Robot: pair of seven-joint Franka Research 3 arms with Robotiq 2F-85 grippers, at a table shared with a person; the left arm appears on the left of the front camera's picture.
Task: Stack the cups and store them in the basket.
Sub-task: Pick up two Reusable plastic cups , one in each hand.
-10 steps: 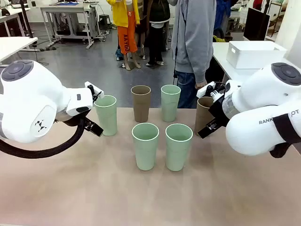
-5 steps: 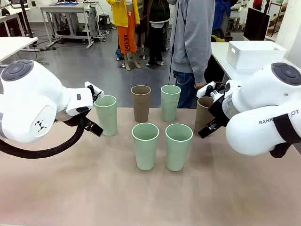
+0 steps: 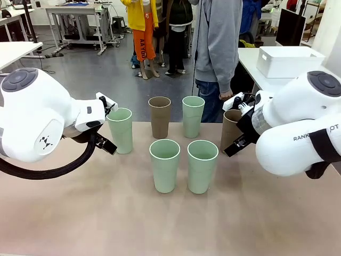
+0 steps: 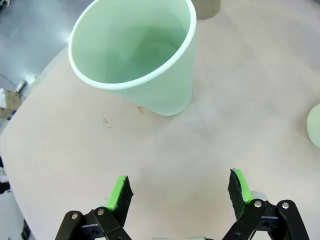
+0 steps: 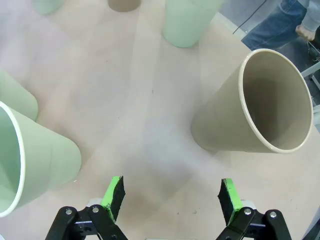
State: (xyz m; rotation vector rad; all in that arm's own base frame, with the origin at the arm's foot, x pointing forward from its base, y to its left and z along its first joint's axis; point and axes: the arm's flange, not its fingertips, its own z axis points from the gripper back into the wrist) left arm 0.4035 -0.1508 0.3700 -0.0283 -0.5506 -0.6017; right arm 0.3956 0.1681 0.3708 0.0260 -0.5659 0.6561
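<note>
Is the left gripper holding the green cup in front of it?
No, the left gripper is open and the green cup stands apart beyond it.

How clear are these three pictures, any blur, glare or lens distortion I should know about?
Front view: sharp, evenly lit, only faint shadows on the table. Left wrist view: wide-angle distortion makes the upright mint green cup look tilted, its mouth oversized. Right wrist view: same stretching on the tan cup; no harsh glare.
</note>
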